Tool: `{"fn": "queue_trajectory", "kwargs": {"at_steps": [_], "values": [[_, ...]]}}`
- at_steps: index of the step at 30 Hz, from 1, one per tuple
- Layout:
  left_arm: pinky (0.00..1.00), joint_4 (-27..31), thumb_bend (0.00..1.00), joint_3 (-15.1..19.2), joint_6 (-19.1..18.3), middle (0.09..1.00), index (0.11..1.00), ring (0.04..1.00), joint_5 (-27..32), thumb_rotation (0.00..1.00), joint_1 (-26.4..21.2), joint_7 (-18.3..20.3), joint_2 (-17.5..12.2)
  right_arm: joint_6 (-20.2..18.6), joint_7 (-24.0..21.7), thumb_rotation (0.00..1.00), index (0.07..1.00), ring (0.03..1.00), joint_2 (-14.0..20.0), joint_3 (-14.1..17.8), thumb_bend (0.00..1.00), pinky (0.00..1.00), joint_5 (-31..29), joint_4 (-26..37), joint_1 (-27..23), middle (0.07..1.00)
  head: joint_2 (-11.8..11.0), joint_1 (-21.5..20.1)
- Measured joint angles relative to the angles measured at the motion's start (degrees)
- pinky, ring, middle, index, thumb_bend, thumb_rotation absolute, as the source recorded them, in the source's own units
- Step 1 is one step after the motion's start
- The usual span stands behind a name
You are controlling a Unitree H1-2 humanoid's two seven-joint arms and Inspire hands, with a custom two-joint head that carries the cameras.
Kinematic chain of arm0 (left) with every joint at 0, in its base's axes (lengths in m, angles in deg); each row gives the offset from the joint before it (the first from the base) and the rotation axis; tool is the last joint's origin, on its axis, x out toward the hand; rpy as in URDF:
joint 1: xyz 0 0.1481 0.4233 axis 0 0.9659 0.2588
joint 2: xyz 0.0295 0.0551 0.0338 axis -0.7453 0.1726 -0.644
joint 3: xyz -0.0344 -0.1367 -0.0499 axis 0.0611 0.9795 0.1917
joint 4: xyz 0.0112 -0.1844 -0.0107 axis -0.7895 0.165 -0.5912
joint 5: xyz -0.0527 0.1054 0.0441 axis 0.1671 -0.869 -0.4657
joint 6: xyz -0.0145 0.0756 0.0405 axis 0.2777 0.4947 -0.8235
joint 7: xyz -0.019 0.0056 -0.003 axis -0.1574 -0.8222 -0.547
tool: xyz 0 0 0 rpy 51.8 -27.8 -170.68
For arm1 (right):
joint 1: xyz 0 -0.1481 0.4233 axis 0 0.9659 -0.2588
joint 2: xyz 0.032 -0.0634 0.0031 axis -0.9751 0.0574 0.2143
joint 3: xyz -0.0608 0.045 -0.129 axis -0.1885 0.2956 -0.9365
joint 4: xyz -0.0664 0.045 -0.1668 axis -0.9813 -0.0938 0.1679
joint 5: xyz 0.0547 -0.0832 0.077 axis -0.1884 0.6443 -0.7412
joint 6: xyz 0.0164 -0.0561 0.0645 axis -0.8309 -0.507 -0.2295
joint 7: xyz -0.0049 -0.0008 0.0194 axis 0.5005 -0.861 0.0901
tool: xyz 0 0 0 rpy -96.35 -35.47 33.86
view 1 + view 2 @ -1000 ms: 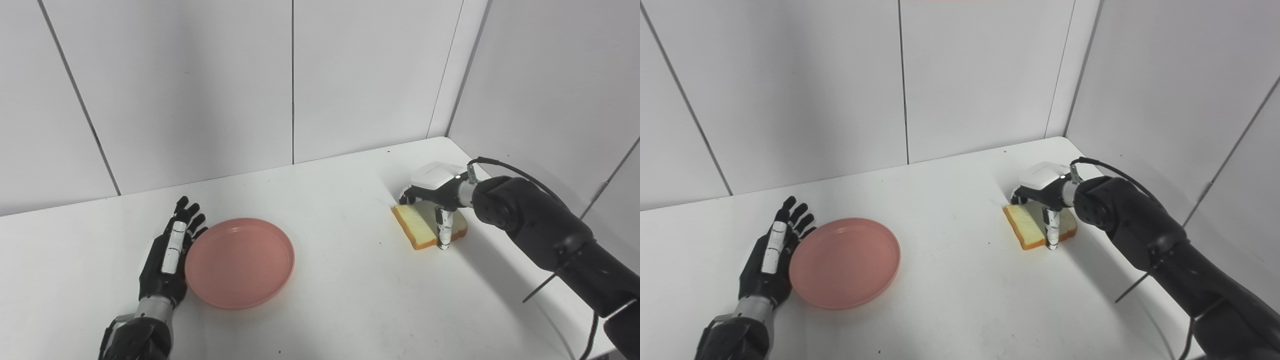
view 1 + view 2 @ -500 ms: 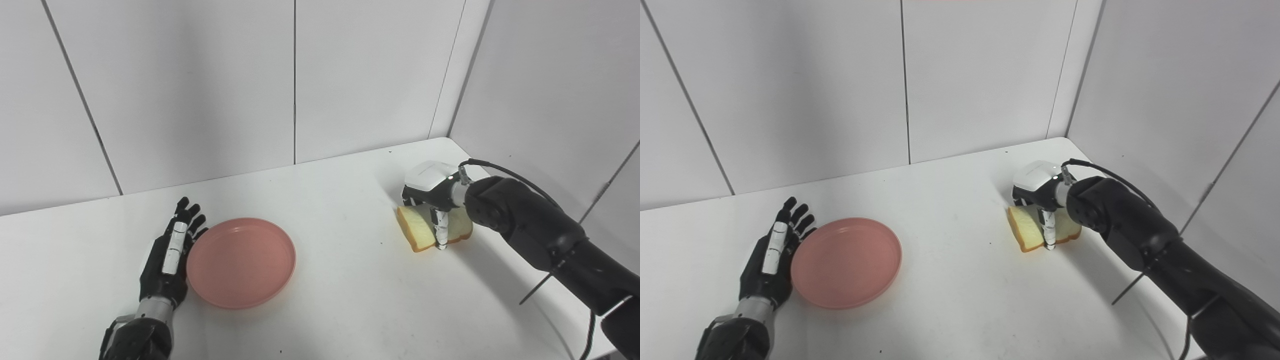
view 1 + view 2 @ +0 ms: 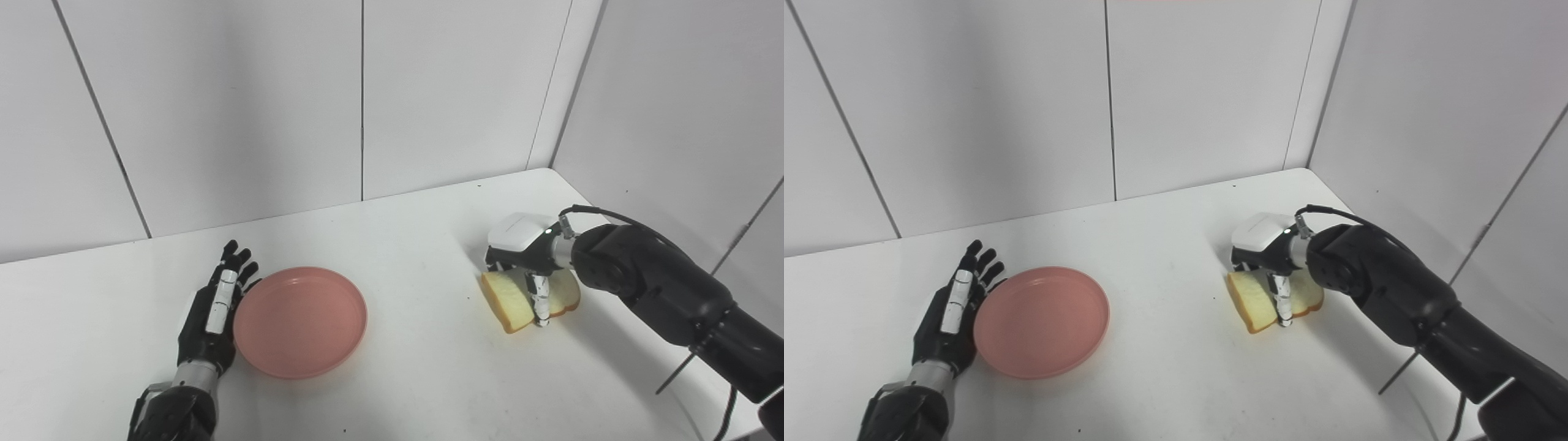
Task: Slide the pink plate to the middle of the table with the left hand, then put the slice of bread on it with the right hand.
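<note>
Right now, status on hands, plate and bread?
Left hand open, flat against the plate's left rim. Right hand shut on the bread, bread tilted near the table. Plate left of centre, empty. Nothing between bread and plate.

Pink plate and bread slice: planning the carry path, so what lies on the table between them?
Nothing: both eye views show only bare white table between the pink plate and the bread slice, which the right hand is gripping.

Smooth matt pink plate (image 3: 300, 321), porous soft bread (image 3: 511, 300), glossy white table (image 3: 416, 380), black plastic left hand (image 3: 211, 321)
</note>
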Motion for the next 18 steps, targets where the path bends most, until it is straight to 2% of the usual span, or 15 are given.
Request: {"fn": "queue_trajectory", "kwargs": {"at_steps": [2, 4, 10, 18], "values": [[0.85, 0.1, 0.87, -0.1, 0.0, 0.973, 0.965, 0.938, -0.1, 0.79, 0.1, -0.2, 0.3, -0.2, -1.3, 0.01, 0.495, 0.394, -1.0, 0.2, 0.53, 0.32, -0.8, 1.9, -0.6, 0.482, 0.1, 0.4], [0.85, 0.2, 0.87, -0.3, 0.0, 0.976, 0.975, 0.941, -0.2, 0.80, 0.2, -0.4, 0.6, -0.6, -2.5, 0.02, 0.528, 0.372, -2.0, 0.6, 0.52, 0.30, -1.3, 4.1, -1.6, 0.450, 0.1, 0.9], [0.88, 0.2, 0.86, -0.3, 0.0, 0.978, 0.970, 0.948, -0.4, 0.79, 0.2, -0.5, 0.7, -1.2, -4.6, 0.02, 0.496, 0.420, -4.4, 2.4, 0.52, 0.34, -2.4, 7.5, -6.2, 0.480, 0.0, 2.3], [0.85, 0.1, 0.86, -0.3, 0.1, 0.971, 0.960, 0.931, -1.3, 0.77, 0.2, -1.4, 1.3, -1.2, -7.4, 0.02, 0.493, 0.448, -8.4, 1.6, 0.52, 0.37, -2.5, 9.8, -8.9, 0.484, 0.0, 5.8]]}}
